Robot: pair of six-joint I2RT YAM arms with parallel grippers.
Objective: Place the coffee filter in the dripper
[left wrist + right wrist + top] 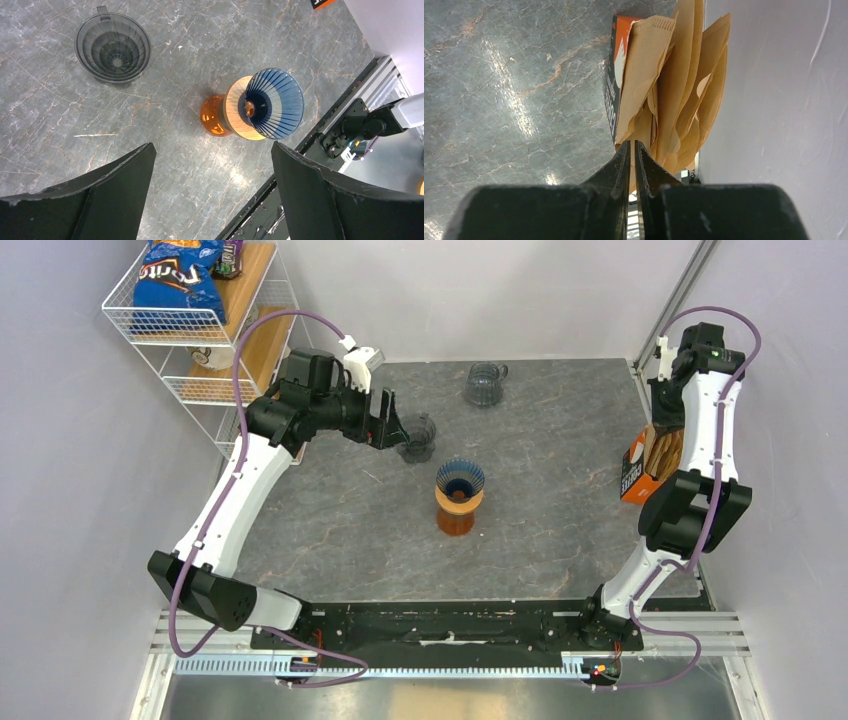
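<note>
Right wrist view: your right fingers (623,159) pinch the edge of a filter (644,75), upright in its box (612,100) by the wall (774,100); the dripper (459,478) stands well left, in the middle of the table (570,530). Left fingers (127,177) spread, empty.

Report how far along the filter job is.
Done: nothing placed; the blue dripper sits empty on its orange stand. In hand: the right gripper appears pinched on a brown coffee filter in the orange box, not yet lifted out. Still to do: draw it free, carry it over, seat it in the dripper. The left gripper is open, holding nothing.
</note>
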